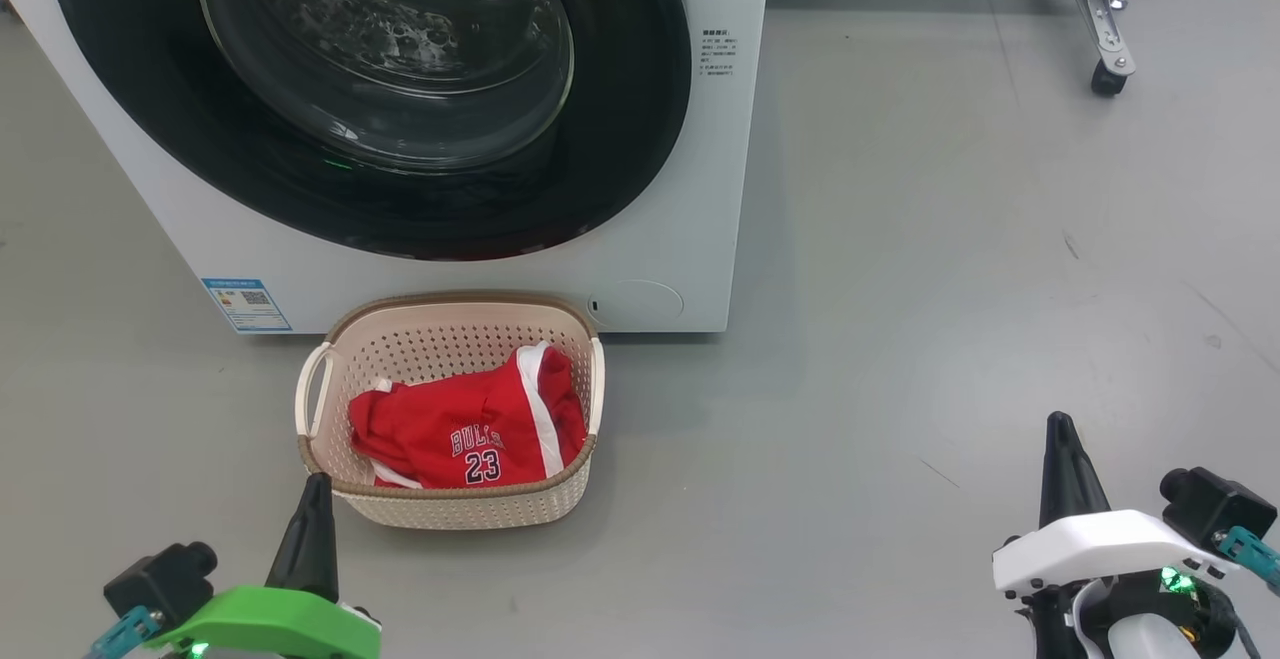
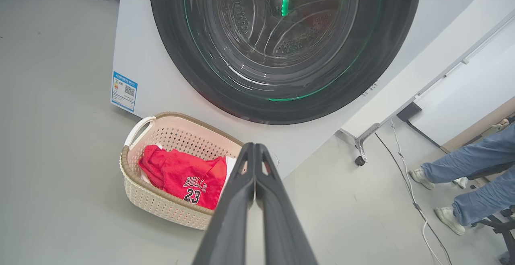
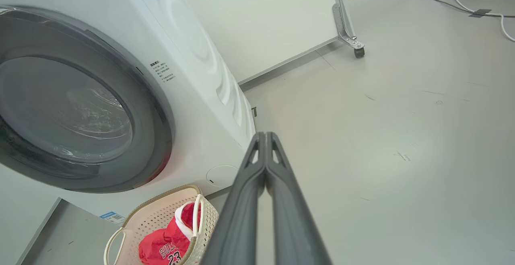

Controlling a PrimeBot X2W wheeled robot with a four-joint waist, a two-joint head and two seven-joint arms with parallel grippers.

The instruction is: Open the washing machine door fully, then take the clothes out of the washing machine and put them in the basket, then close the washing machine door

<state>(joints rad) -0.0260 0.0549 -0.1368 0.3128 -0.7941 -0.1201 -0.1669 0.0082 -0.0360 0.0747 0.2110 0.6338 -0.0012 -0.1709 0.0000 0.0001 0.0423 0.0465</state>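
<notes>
We think the job is nearly all done, or fully done. The washing machine door (image 1: 400, 89) looks shut: its black ring lies flat on the white front of the washing machine (image 1: 690, 259), and we see no gap at its edge. Through the glass we can make out the shiny drum, but we cannot tell for sure that nothing is left inside. The clothes (image 1: 465, 429) - a red shirt that says BULLS 23, with a bit of white cloth under it - lie in the basket (image 1: 450, 301). The basket sits on the grey floor (image 1: 900, 289), just in front of the washer, below the door and a little right of the blue sticker (image 1: 246, 304). Our left gripper (image 1: 318, 484) is down low on the near side, close to the near left corner of the basket. Its two fingers are pressed together with nothing between them. Our right gripper (image 1: 1060, 424) is far off to the right over bare floor, well apart from the basket and the washer, and its fingers are pressed together too - it holds nothing. So the door has been opened, the clothes moved and the door closed, as far as we can judge. Nothing seems left for us to do but rest our arms.
</notes>
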